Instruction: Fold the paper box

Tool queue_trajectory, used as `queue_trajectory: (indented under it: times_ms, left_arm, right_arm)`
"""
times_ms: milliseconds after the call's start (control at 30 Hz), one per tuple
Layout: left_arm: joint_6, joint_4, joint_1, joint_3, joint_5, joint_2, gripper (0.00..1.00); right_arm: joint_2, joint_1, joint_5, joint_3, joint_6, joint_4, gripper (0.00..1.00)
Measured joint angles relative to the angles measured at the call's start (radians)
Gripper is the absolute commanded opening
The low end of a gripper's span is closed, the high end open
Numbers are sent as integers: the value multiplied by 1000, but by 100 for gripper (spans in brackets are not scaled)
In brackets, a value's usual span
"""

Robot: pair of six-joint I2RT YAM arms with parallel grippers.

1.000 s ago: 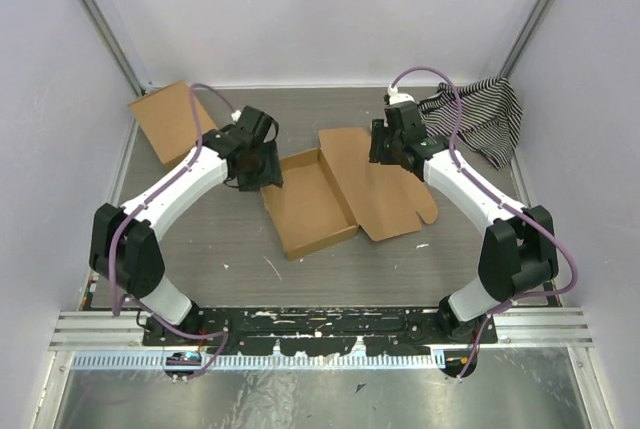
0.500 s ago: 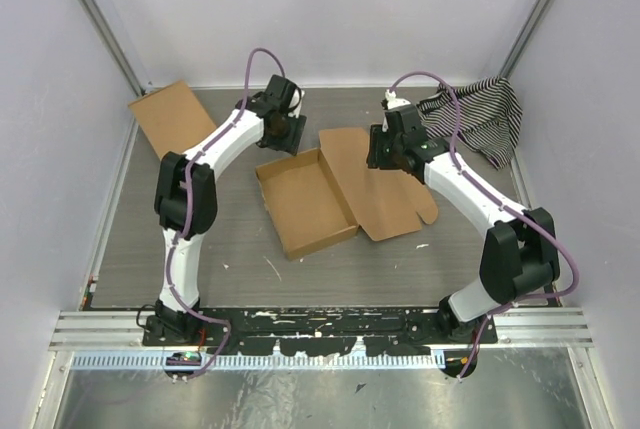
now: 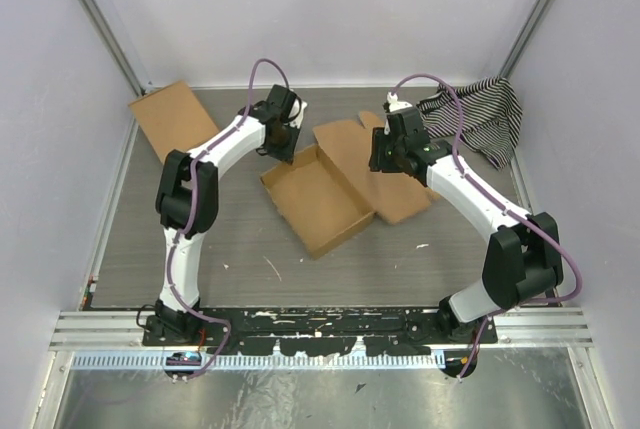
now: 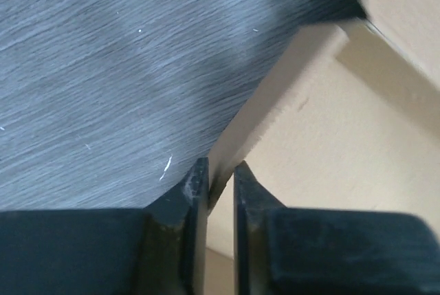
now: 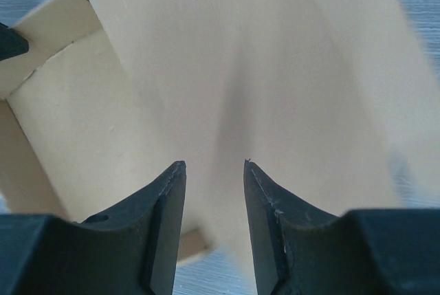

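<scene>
Top external: paper box (image 3: 318, 199) sits mid-frame on the tabletop (image 3: 210, 239), tray long axis running upper left to lower right. Left tool (image 3: 285, 139) is at the tray's upper-left end. Left wrist shows its jaws nearly closed, pinching the upright tray wall (image 4: 275, 95) edge-on. Lid panel (image 3: 400, 194) comes off the tray's right long side, toward upper right, directly under your right tool (image 3: 384, 155). Right wrist: jaws moderately apart, panel just ahead, nothing clamped. Right arm is nearer the lid, but I'd expect it to stay nearly still while left turns the box to bring the lid to the back. Tray shows nothing inside. Cardboard rectangle (image 3: 168, 119) and striped cloth (image 3: 485, 114) lie well apart.
</scene>
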Motion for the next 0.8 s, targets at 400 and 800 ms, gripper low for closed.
queue_trajectory:
  times_ms: [400,800]
  left_arm:
    - [-156,-25,2,-231,-55,-165,2]
    - [-348,-87,-42,-356,-7,-286,34]
  right_arm:
    - [61,-42,19,67,70,-52,45]
    - [180,-225,-154,210,146,-76,71]
